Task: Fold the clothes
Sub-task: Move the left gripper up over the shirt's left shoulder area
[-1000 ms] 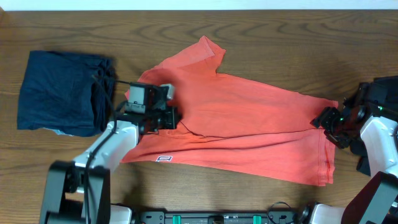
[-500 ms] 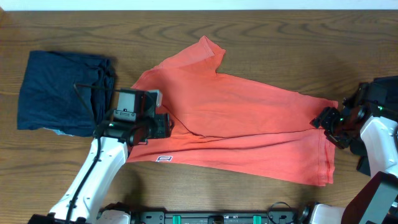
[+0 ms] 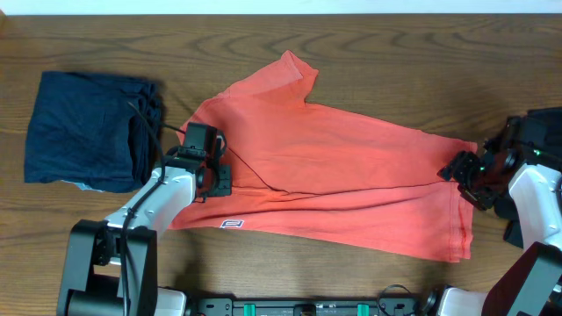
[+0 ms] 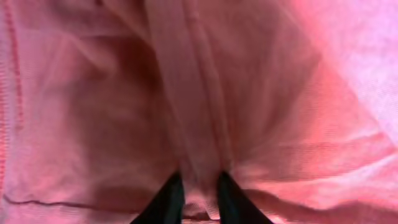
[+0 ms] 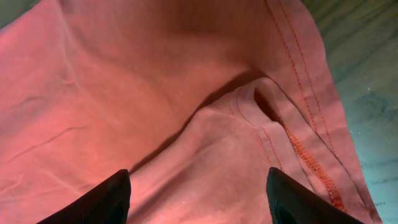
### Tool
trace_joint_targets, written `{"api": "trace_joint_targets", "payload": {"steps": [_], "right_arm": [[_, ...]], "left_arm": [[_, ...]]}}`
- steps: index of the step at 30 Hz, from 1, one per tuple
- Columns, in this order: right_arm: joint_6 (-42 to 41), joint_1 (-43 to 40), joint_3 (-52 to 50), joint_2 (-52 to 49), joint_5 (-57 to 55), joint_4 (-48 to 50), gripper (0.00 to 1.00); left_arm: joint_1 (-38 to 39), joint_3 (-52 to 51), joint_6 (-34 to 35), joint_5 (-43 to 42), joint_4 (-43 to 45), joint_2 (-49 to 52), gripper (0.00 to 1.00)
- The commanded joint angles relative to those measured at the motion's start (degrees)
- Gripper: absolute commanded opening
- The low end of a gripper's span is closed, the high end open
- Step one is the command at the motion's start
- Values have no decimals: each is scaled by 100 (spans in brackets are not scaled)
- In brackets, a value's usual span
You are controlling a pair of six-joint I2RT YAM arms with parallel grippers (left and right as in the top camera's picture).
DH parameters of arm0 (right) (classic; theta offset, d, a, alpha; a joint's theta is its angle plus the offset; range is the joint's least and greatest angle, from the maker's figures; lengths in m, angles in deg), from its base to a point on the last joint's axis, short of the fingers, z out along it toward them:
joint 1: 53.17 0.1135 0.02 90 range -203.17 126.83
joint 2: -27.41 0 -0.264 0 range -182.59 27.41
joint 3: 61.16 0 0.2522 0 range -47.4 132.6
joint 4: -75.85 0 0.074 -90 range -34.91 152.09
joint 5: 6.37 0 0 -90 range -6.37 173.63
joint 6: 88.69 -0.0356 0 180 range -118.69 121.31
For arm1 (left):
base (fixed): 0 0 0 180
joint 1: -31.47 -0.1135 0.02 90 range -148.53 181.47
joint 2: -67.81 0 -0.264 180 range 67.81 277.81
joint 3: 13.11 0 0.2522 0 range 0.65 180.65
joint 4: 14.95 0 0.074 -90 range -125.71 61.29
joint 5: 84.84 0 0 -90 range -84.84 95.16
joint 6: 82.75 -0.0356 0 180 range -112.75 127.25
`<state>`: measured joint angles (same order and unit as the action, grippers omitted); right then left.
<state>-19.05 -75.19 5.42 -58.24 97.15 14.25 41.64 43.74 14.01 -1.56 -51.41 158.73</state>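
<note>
The coral-red T-shirt (image 3: pixel 334 167) lies spread and creased across the middle of the table, with a small white label at its near left hem. My left gripper (image 3: pixel 219 180) sits on its left part. In the left wrist view the gripper (image 4: pixel 199 186) is nearly shut, and its fingers (image 4: pixel 169 199) are closing around a raised ridge of the shirt (image 4: pixel 280 93). My right gripper (image 3: pixel 458 171) hovers at the shirt's right edge. In the right wrist view it (image 5: pixel 199 193) stands partly open over a folded bump of fabric (image 5: pixel 124 93) with nothing between its fingers.
A folded navy garment (image 3: pixel 83 132) lies at the left of the wooden table (image 3: pixel 369 53), close to the left arm. A darker bunched edge (image 3: pixel 147 132) runs along its right side. The shirt's stitched hem (image 5: pixel 305 149) borders bare wood at the right.
The left gripper has shifted a little to the left over the shirt's left part, and its wrist has turned. It is now closing on a ridge of fabric. The right arm has not moved.
</note>
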Motion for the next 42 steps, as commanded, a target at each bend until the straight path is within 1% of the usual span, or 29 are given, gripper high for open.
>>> {"api": "trace_joint_targets", "payload": {"steps": [1,3,6,12,17,20,21,22,24,25,28,31,32,34,36,39,42], "right_arm": [[70,-9,76,79,24,-2,68],[72,-9,74,79,24,-7,68],[70,-9,76,79,24,-22,68],[70,-9,74,79,24,-17,68],[70,-9,74,79,22,-15,68],[70,-9,74,79,22,-15,68],[70,-9,76,79,22,-13,68],[70,-9,74,79,22,-13,68],[70,-9,74,79,22,-11,68],[70,-9,76,79,22,-13,68],[70,-9,74,79,22,-15,68],[70,-9,74,79,22,-13,68],[70,-9,76,79,24,-13,68],[70,-9,76,79,24,-13,68],[70,-9,74,79,22,-13,68],[70,-9,74,79,22,-15,68],[70,-9,74,79,24,-17,69]], "left_arm": [[-20,-7,-72,-387,-17,15,20],[-20,33,-72,-538,-26,-42,19],[-20,72,-70,-638,-39,-177,6],[-20,72,-72,-634,-15,-557,6],[-17,72,-26,-656,66,-610,6],[-17,72,-24,-1180,271,-610,6],[-17,72,-22,-1596,514,-610,6],[-17,72,-2,-1716,599,-610,6],[-17,72,271,-1980,966,-603,6],[-15,70,452,-1987,1132,-603,6],[-11,70,494,-1965,1368,-595,6],[-7,63,496,-1965,1593,-553,11],[-7,63,498,-1967,1657,-535,11],[-7,63,546,-1969,1731,-522,11],[-4,63,664,-1996,1823,-522,6],[118,63,734,-2120,2096,-522,6],[317,66,752,-2033,2249,-522,6]]}}
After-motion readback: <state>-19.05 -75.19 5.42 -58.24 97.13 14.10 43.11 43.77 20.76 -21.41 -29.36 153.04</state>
